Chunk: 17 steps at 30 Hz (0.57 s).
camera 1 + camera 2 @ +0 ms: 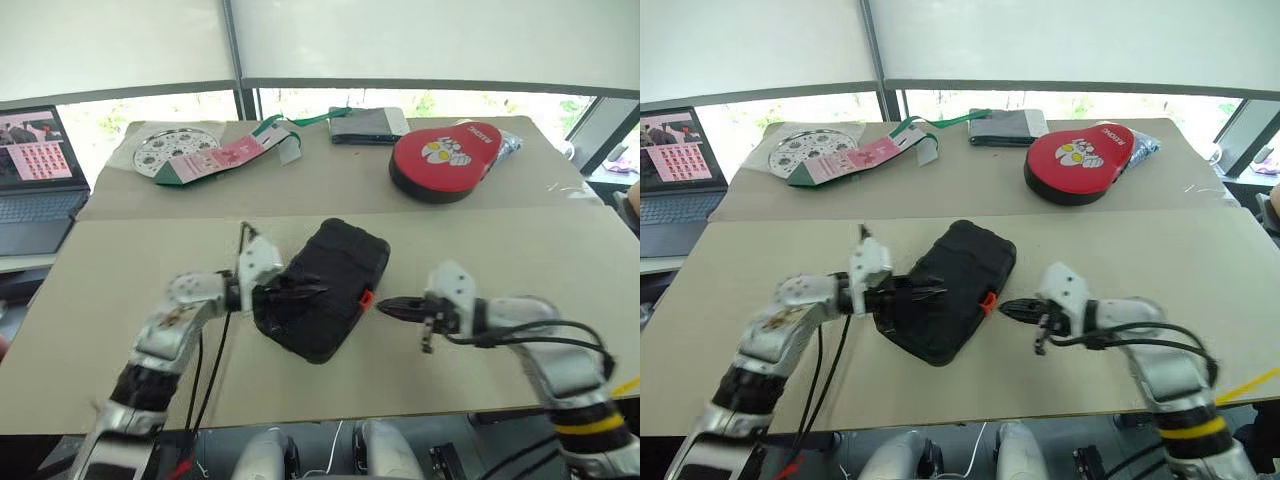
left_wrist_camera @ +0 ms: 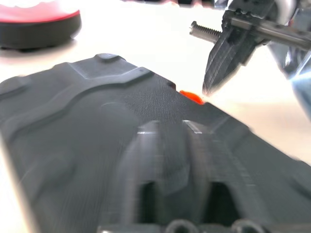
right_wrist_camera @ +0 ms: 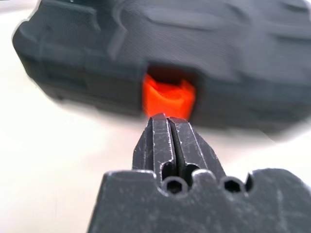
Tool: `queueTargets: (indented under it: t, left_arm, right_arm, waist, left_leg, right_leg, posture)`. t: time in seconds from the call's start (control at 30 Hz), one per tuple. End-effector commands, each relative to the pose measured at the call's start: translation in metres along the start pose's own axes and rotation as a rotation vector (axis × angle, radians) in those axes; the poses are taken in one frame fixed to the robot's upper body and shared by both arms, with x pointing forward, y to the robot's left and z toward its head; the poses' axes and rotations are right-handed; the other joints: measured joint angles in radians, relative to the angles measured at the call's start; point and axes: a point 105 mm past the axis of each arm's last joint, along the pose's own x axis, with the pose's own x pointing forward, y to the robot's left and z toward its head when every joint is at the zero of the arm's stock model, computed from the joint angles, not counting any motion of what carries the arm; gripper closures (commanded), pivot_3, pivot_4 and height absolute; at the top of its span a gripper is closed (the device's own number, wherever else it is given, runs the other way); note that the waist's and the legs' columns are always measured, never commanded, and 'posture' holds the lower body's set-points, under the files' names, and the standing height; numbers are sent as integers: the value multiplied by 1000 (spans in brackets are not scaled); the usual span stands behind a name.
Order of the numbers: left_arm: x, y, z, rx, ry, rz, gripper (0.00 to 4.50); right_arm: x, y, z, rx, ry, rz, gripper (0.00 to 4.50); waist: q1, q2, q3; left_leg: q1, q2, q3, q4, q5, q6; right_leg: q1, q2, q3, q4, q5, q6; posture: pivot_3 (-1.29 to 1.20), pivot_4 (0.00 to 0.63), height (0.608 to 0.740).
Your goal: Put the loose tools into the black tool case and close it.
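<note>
The black tool case (image 1: 335,262) lies closed and slantwise in the middle of the table, its small orange latch (image 1: 366,297) on the side facing right. The loose tools are out of view. My left gripper (image 1: 316,290) reaches over the case's lid from the left, its fingers a little open and holding nothing. My right gripper (image 1: 383,307) sits low over the table just right of the latch (image 3: 167,97) and points at it. Its fingers (image 3: 158,141) are shut together and stand a small gap short of it.
At the back of the table are a red pad with a cartoon face (image 1: 445,160), a dark flat pouch (image 1: 368,125), a round white disc (image 1: 165,150) and a pink card on a green lanyard (image 1: 230,155). A laptop (image 1: 35,180) stands off the table's left side.
</note>
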Motion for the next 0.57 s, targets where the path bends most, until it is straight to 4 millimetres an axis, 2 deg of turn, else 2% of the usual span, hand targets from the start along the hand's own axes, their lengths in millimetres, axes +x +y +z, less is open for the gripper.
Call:
queueTargets:
  t: [0.03,0.13,0.2,0.27,0.33,0.43,0.57]
  left_arm:
    - [-38,7,3,42,0,113,1912]
    - [-74,6,-16,61,90,222,829]
    - [-98,4,-29,49,144,299,26]
    - [-121,0,-42,64,201,365,0]
    - [-130,-3,-48,75,225,386,0]
    - [-137,-7,-51,99,232,431,0]
    - [-132,-9,-45,139,202,452,0]
  right_arm:
    - [-22,-7,9,-49,-36,-32,2961]
    - [-38,-7,5,-148,-52,-18,1978]
    - [-47,-9,8,-208,-125,-26,1206]
    - [-57,-11,-2,-208,-106,-22,596]
    - [-62,-11,-8,-192,-97,-4,62]
    - [-65,-15,-13,-199,-116,-31,62]
    - [-60,-16,-18,-231,-122,-36,62]
  waist:
    - [4,-1,1]
    - [12,0,2]
    - [15,-1,3]
    - [18,-1,5]
    - [24,0,5]
    - [34,0,6]
    - [35,0,6]
  left_leg:
    - [0,0,0,-1,0,0]
    - [-1,-1,0,-3,0,0]
    - [-2,-1,0,-3,-1,2]
    - [-3,-2,0,-3,-2,2]
    - [-4,-2,0,-2,-2,2]
    - [-6,-2,0,-2,-2,3]
    - [-7,-2,0,-2,-2,3]
  right_leg:
    - [-1,0,0,0,0,0]
    - [-1,-1,-1,-2,-1,0]
    - [-1,-1,-1,-3,-2,0]
    - [-1,-1,-1,-4,-2,1]
    - [-2,-2,-1,-5,-2,1]
    - [-3,-7,-4,-6,-2,0]
    - [-4,-12,-6,-6,-2,0]
  posture:
    - [0,150,740]
    - [0,150,740]
    - [0,150,740]
    - [0,150,740]
    - [0,150,740]
    - [0,150,740]
    - [0,150,740]
